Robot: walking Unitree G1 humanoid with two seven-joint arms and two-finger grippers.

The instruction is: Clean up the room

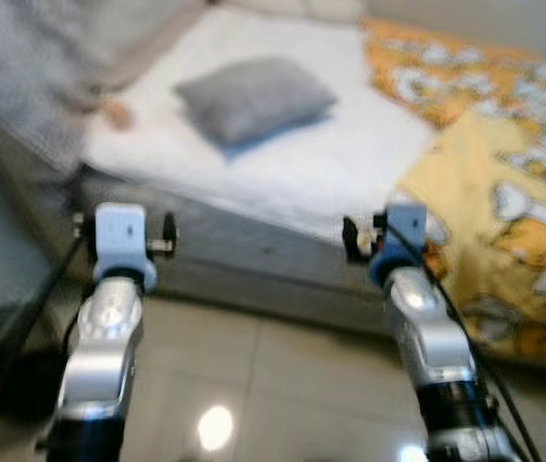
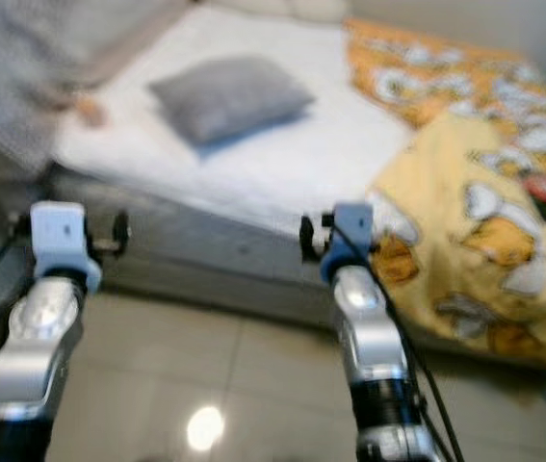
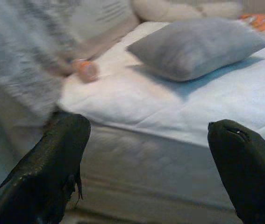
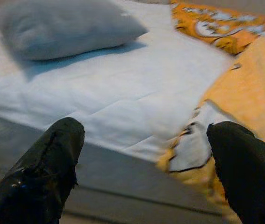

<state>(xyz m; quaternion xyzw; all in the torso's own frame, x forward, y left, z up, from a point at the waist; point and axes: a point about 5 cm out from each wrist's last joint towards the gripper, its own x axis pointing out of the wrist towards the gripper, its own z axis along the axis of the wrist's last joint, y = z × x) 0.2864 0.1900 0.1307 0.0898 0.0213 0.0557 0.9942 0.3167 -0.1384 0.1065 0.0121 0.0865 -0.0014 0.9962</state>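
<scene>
both arms are raised ahead of the robot over a glossy tiled floor, facing the long side of a bed. the head views are slightly blurred. the left claw is released: its two black fingers stand well apart with nothing between them. the right claw is likewise released, fingers spread and holding nothing. a grey pillow lies on the white sheet toward the far part of the mattress, ahead of the left claw and well apart from both claws. a yellow-and-orange blanket with a cartoon print covers the right part of the bed and hangs over the near edge toward the floor; its hanging edge lies just beyond and to the right of the right claw, not touching it. in the right wrist view the blanket's edge sits near the right finger, with the white sheet between the two fingers. a grey knitted fabric is draped at the left edge of the bed, and a small orange-pink object rests beside it on the sheet; its identity cannot be determined. pale pillows lie at the head of the bed.
</scene>
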